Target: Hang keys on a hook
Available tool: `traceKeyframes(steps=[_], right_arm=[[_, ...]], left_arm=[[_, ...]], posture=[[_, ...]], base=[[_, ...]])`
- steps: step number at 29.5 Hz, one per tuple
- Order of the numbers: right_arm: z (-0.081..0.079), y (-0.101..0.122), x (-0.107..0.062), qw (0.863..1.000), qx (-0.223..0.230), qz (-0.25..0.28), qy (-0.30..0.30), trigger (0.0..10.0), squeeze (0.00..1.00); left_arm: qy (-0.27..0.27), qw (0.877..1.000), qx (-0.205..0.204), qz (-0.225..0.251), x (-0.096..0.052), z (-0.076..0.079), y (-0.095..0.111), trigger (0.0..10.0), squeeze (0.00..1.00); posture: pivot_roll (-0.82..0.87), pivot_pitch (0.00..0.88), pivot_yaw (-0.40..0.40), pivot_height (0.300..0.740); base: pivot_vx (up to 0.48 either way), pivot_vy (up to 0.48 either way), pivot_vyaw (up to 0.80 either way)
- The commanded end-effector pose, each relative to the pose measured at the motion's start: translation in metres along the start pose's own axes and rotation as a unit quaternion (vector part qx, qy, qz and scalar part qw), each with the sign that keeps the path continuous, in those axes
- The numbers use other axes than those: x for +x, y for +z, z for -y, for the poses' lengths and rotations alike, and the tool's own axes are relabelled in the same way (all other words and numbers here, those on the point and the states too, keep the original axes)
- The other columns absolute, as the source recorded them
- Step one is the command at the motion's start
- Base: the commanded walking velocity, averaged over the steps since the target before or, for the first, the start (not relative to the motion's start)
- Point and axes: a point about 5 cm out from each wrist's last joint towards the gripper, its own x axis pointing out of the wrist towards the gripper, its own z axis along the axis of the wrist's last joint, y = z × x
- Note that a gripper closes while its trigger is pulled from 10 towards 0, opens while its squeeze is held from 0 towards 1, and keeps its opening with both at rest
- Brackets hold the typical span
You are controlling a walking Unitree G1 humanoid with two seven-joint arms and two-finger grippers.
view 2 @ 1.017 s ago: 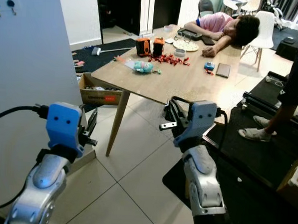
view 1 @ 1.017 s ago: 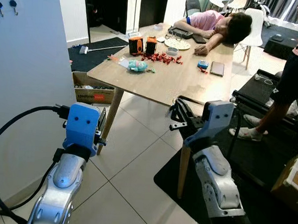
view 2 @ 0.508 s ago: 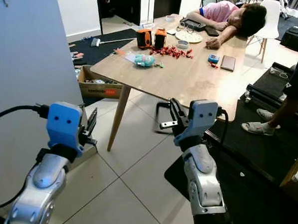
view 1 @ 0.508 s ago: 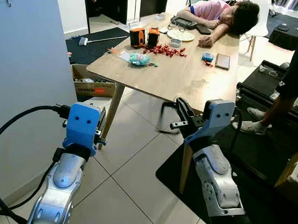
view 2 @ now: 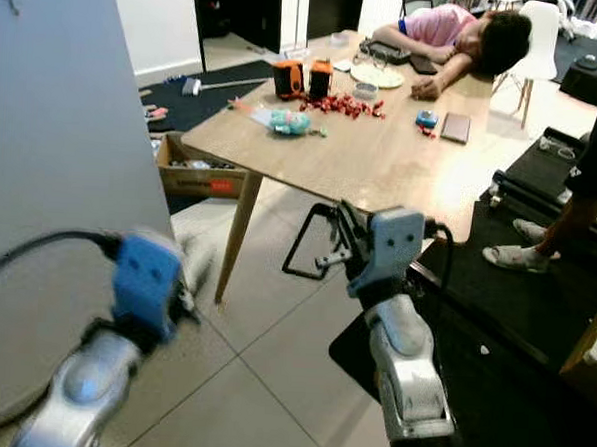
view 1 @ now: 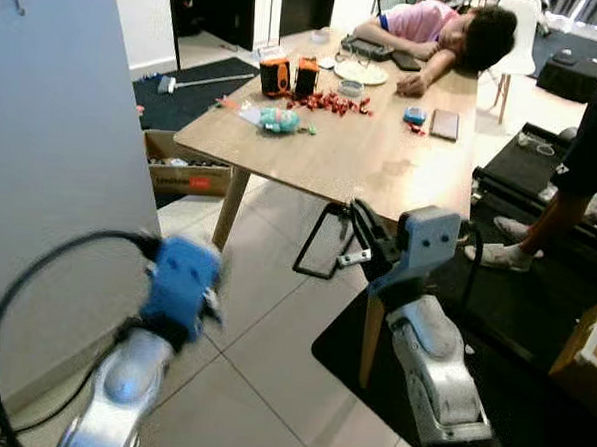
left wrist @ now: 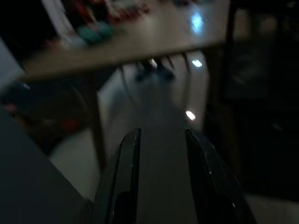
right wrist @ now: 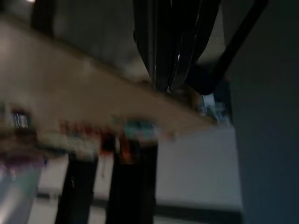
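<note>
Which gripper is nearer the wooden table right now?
Right. The right gripper is held above table height, just in front of the front edge of the wooden table, by its near corner. The left gripper, fingers apart, is further back beside the white wall panel, aimed toward a table leg.

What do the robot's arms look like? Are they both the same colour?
Both arms are shiny silver. The left arm has a bright blue block at the wrist with two dark dots, and a thick black cable loops from it. The right arm has a paler grey-blue block, also with two dots. Each ends in long black fingers: left gripper, right gripper.
</note>
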Motion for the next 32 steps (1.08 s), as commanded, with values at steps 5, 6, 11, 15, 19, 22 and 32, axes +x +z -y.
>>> traceKeyframes(steps=[5, 6, 11, 15, 19, 22, 32], right_arm=[[0.016, -0.041, -0.038, 0.996, -0.019, -0.081, -0.028, 10.0, 0.00], [0.016, -0.041, -0.038, 0.996, -0.019, -0.081, -0.028, 10.0, 0.00], [0.026, -0.050, -0.056, 0.993, -0.033, -0.105, -0.031, 10.0, 0.00], [0.030, -0.047, -0.056, 0.994, -0.039, -0.100, -0.028, 10.0, 0.00], [0.027, -0.039, -0.047, 0.996, -0.038, -0.079, -0.025, 10.0, 0.00], [0.022, -0.035, -0.043, 0.997, -0.036, -0.068, -0.020, 10.0, 0.00], [0.017, -0.032, -0.035, 0.998, -0.035, -0.055, -0.013, 10.0, 0.00]], left_arm=[[0.006, 0.997, -0.007, -0.081, -0.016, 0.012, -0.053, 10.0, 0.00], [0.006, 0.997, -0.007, -0.081, -0.016, 0.012, -0.053, 10.0, 0.00], [-0.003, 0.994, -0.006, -0.110, -0.036, 0.009, -0.064, 10.0, 0.00], [0.000, 0.995, -0.009, -0.104, -0.038, 0.007, -0.059, 10.0, 0.00], [0.011, 0.997, -0.010, -0.081, -0.027, 0.007, -0.050, 10.0, 0.00], [0.014, 0.997, -0.009, -0.071, -0.024, 0.007, -0.048, 10.0, 0.00], [0.019, 0.998, 0.001, -0.059, -0.019, 0.005, -0.046, 10.0, 0.00]], posture=[[0.14, 0.154, -0.021, 0.740], [0.14, 0.154, -0.021, 0.740], [0.14, 0.164, -0.016, 0.740], [0.14, 0.165, -0.014, 0.740], [0.14, 0.164, -0.012, 0.740], [0.13, 0.148, -0.011, 0.740], [0.14, 0.122, -0.016, 0.740]], base=[[0.000, 0.000, 0.00], [0.000, 0.000, 0.00], [0.000, 0.000, 0.00], [0.000, 0.000, 0.00], [0.000, 0.000, 0.00], [0.000, 0.000, 0.00], [0.000, 0.000, 0.00]])
